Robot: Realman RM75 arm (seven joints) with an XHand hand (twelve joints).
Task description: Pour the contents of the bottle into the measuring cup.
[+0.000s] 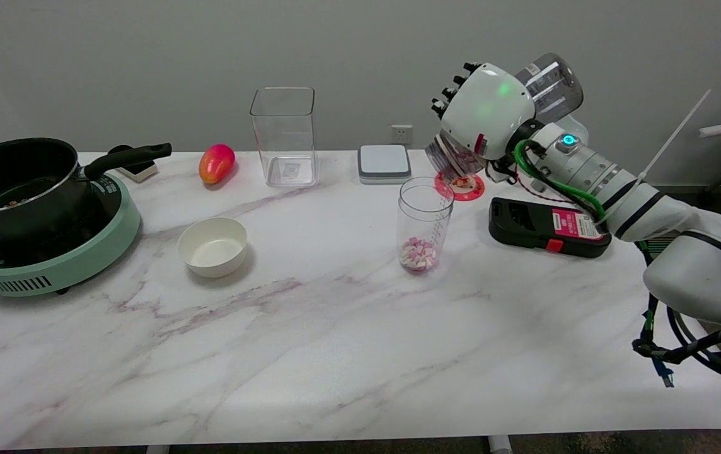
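The right hand [486, 113] grips the bottle [540, 85] around its body and tips it mouth-down to the left, so the pink and white pieces slide toward the opening above and just right of the cup [423, 224]. The cup stands upright mid-worktop [335, 328] with some pieces already in its bottom. A red coaster [471, 189] lies behind it.

On the worktop [310, 353] I count one measuring cup [424, 221], one bottle [546, 85], one white bowl [212, 246], one tall clear container [283, 135], one black pot [17, 183], one green cooker [51, 265], one mango [216, 163], one small scale [384, 162] and one black device [546, 228].
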